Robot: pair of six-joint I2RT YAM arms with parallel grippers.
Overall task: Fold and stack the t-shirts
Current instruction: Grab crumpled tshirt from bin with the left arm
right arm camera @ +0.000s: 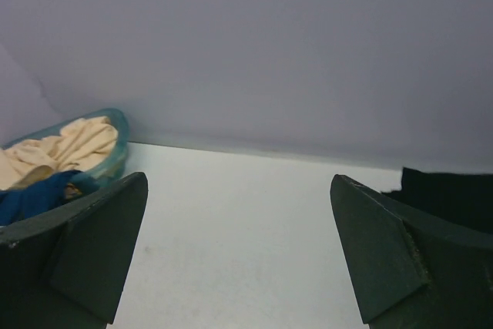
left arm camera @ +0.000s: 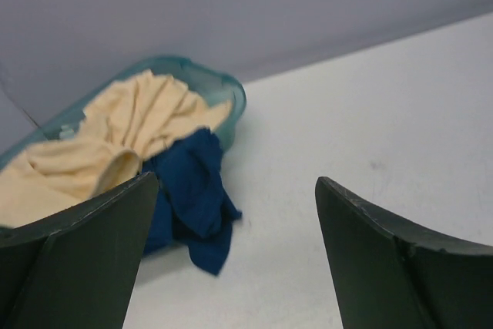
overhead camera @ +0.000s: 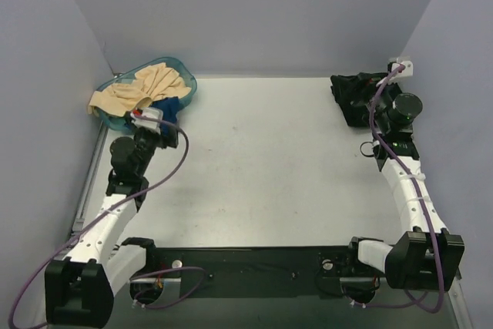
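Note:
A pale yellow-tan t-shirt (overhead camera: pixel 142 86) lies crumpled in a teal basin (overhead camera: pixel 187 82) at the far left. A dark blue t-shirt (overhead camera: pixel 170 105) hangs over the basin's near rim onto the table. A black t-shirt (overhead camera: pixel 354 98) lies bunched at the far right. My left gripper (overhead camera: pixel 162 119) is open and empty just in front of the basin. In the left wrist view the gripper (left arm camera: pixel 237 182) has the blue shirt (left arm camera: pixel 192 190) by its left finger and the yellow shirt (left arm camera: pixel 131 129) behind. My right gripper (overhead camera: pixel 379 92) is open and empty beside the black shirt (right arm camera: pixel 451 194); it shows as (right arm camera: pixel 239 179) in its wrist view.
Grey walls close the table on the far, left and right sides. The white table (overhead camera: pixel 269 159) stretches between the basin and the black shirt. Purple cables (overhead camera: pixel 181 159) loop off both arms. A black base plate (overhead camera: pixel 254 267) runs along the near edge.

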